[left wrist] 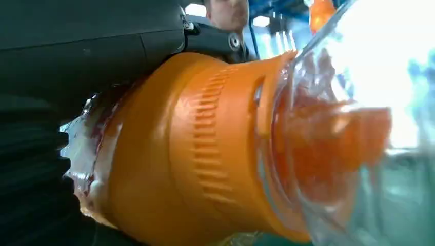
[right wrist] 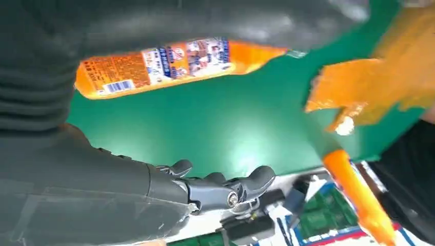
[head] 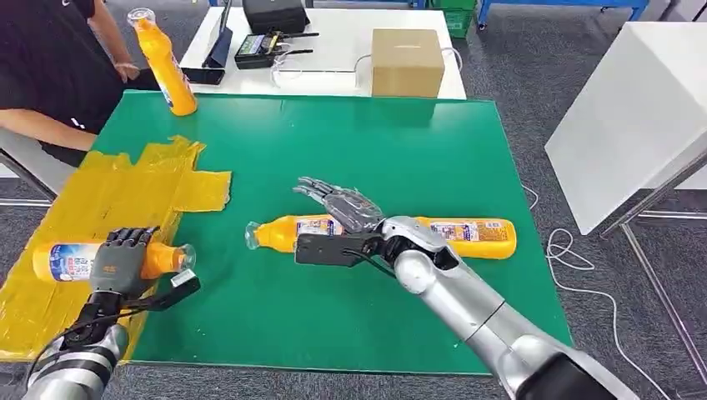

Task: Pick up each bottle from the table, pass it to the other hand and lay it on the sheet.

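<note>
left hand [head: 125, 258] is grasping one orange bottle [head: 62, 260] over the yellow sheet [head: 117, 187], fingers wrapped round its shoulder; our right hand [head: 342, 204] is hovering released above a second bottle [head: 379, 233] lying on the green tabletop [head: 400, 142]. we are judging these as light, smooth, rounded plastic, likely to roll, so we are favouring the labelled mid-body over the slick clear cap.
</note>
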You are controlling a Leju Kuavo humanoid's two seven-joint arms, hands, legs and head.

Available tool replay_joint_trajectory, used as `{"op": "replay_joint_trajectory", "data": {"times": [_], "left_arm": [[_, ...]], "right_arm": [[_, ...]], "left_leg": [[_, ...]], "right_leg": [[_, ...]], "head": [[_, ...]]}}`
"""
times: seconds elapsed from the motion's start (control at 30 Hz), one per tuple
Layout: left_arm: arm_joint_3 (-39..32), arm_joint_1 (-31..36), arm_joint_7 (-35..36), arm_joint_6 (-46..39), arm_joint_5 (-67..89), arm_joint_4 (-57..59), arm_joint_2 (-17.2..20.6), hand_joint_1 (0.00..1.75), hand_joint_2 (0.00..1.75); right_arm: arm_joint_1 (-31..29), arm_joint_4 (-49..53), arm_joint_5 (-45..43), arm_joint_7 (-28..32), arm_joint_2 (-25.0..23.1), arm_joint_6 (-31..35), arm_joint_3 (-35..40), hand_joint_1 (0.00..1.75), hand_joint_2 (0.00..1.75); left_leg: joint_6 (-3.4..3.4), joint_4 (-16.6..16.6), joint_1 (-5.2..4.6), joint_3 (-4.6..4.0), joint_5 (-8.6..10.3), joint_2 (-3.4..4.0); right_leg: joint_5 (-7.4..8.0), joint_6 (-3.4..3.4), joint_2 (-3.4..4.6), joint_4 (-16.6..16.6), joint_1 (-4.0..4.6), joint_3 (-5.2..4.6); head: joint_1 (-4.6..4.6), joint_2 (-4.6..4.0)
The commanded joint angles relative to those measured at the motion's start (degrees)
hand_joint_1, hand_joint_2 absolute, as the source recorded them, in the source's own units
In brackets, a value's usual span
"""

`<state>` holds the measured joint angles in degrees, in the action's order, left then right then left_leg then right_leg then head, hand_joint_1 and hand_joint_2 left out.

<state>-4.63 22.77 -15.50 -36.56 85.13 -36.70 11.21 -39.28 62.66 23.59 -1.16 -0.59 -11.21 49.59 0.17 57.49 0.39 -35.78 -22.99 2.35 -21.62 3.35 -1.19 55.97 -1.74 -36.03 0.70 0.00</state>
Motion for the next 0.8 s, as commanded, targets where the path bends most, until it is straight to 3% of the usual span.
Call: {"op": "replay_joint_trajectory", "data": {"times": [0.03,0.07,0.1,0.3,0.5,0.57,0.8], "left_arm": [[3.69,1.33,-8.32,4.95,-6.26,6.69,0.11,0.0,1.75],[3.69,1.01,-10.09,5.09,-7.99,5.47,-0.31,0.0,1.75],[3.58,0.8,-10.66,5.33,-9.62,4.47,-0.75,0.0,0.0],[3.86,0.38,-11.75,6.79,-13.12,1.81,-1.61,0.0,0.0],[1.43,-2.84,-18.61,10.25,-30.71,-12.67,-5.74,0.0,0.0],[-0.84,-4.1,-21.44,14.08,-40.46,-19.57,-8.1,0.0,0.0],[-4.26,-5.15,-21.57,25.66,-58.92,-35.48,-13.53,0.0,0.0]], "right_arm": [[-7.34,-19.08,2.6,-0.11,-3.34,-1.03,3.73,0.0,1.75],[-7.64,-21.09,3.0,-0.17,-3.76,-1.11,3.59,0.0,1.75],[-7.95,-22.96,3.47,0.21,-4.3,-1.15,3.4,0.0,1.75],[-8.11,-25.23,4.45,0.65,-5.12,-0.99,2.91,0.0,1.75],[-6.86,-29.26,7.35,0.22,-5.9,-0.97,1.9,0.0,1.75],[-6.36,-30.98,8.29,-0.27,-6.2,-0.13,1.61,0.0,1.75],[-5.11,-39.67,11.98,-2.12,-6.93,3.41,-0.91,0.0,1.75]], "left_leg": [[-0.03,-0.02,0.03,0.22,0.01,-0.07],[-0.03,-0.05,0.0,0.22,0.05,-0.08],[-0.05,-0.06,-0.02,0.19,0.1,-0.09],[-0.03,0.03,0.07,0.22,0.1,-0.21],[-0.03,0.05,0.03,0.12,0.12,-0.28],[-0.03,0.11,0.09,0.05,0.09,-0.34],[-0.03,0.11,0.08,-0.17,0.12,-0.37]], "right_leg": [[0.04,-0.18,0.12,0.0,0.01,0.17],[0.05,-0.14,0.07,-0.01,-0.01,0.16],[0.09,-0.19,0.05,-0.01,-0.03,0.13],[0.11,-0.34,0.05,0.0,0.03,0.19],[0.1,-0.27,-0.09,0.01,0.04,0.09],[0.07,-0.3,-0.15,0.02,0.1,0.05],[0.08,-0.25,-0.23,-0.01,0.1,-0.11]], "head": [[-0.02,0.0],[0.02,0.0],[-0.02,0.0],[-0.02,0.0],[0.0,0.0],[-0.04,0.0],[-0.04,0.0]]}}
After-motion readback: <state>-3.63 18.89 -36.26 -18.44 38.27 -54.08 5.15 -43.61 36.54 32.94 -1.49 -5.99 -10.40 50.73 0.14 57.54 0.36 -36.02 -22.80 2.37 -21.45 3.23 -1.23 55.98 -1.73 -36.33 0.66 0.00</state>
